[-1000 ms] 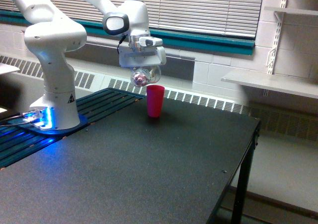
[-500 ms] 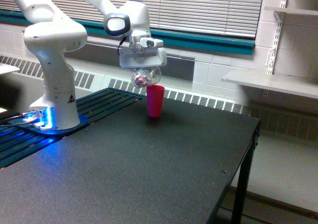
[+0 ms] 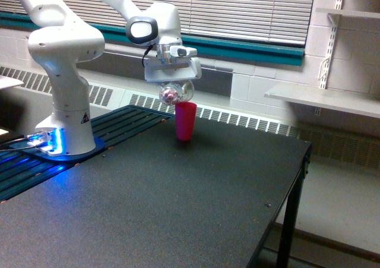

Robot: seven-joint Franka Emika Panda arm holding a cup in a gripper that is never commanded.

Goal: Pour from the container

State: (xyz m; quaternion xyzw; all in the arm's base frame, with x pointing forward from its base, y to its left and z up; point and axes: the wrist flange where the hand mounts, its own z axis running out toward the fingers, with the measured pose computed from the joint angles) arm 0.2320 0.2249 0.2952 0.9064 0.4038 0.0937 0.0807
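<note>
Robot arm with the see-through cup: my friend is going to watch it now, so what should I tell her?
Gripper: shut on the clear container, held in the air with small reddish bits inside.
Red cup: upright on the black table, just below and to the exterior view's right of the container.
Done: container brought up beside the cup's rim.
Left: the pour; nothing can be seen falling yet.

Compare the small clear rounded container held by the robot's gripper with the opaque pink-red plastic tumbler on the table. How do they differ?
The small clear rounded container is see-through, with brownish-red bits showing inside; the opaque pink-red plastic tumbler hides whatever it holds. The container is bulbous, the tumbler tall and tapered. The container hangs in the air under the gripper, while the tumbler stands upright on the black table. Both look roughly alike in size.
</note>
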